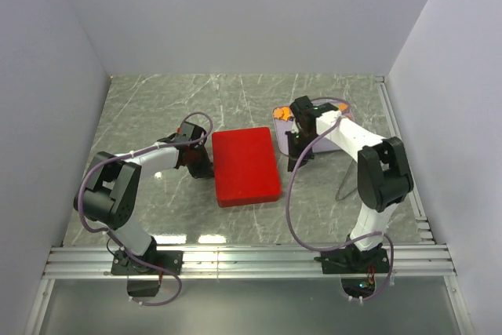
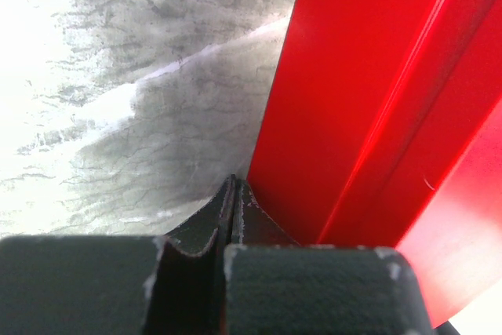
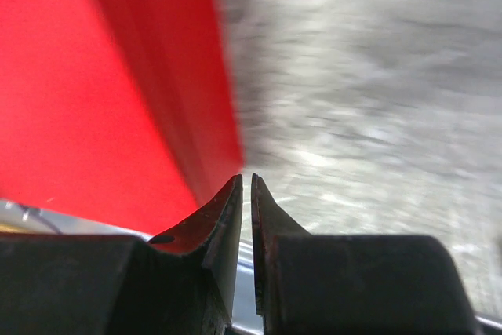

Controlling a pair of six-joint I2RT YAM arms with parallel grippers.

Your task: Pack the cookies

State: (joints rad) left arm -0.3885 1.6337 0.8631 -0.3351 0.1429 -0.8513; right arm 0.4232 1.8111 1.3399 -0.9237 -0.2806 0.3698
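Top external view gives me only a few orange cookies [image 1: 281, 114], on a pale tray [image 1: 324, 147] at the far right, mostly hidden under my right arm. The right gripper [image 1: 296, 164] hangs nearer to me than they lie, just beside the right edge of the red lid [image 1: 245, 166], fingers pressed almost together on nothing. The left gripper [image 1: 204, 169], tips closed and empty, sits at the lid's left edge, well apart from the cookies, on the marbled table [image 1: 157, 107]
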